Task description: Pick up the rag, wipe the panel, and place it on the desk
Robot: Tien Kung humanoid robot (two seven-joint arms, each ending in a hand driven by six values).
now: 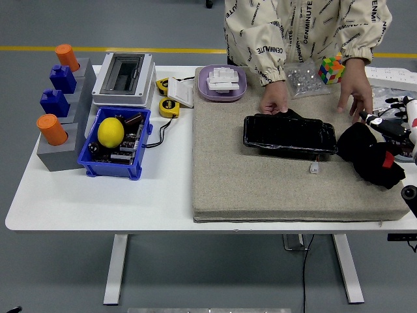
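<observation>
Lying just left of the right hand (393,127), whose finger state cannot be determined, the rag (373,155) sits beside the panel (290,134), long axis left-right.

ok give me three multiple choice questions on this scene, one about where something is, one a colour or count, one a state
1. Where does the black panel lie?
A. in the blue bin
B. on the grey mat
C. on the bare white table

2. How many orange cylinders stand on the grey block at left?
A. one
B. two
C. four

3. What is the person's hand at the panel's far left corner doing?
A. resting on the panel's edge
B. lifting the rag
C. holding the lemon

Answers: 1 B, the panel sits on the mat. 2 B, one orange cylinder at the back, one in front. 3 A, its fingers touch the panel's far edge.
</observation>
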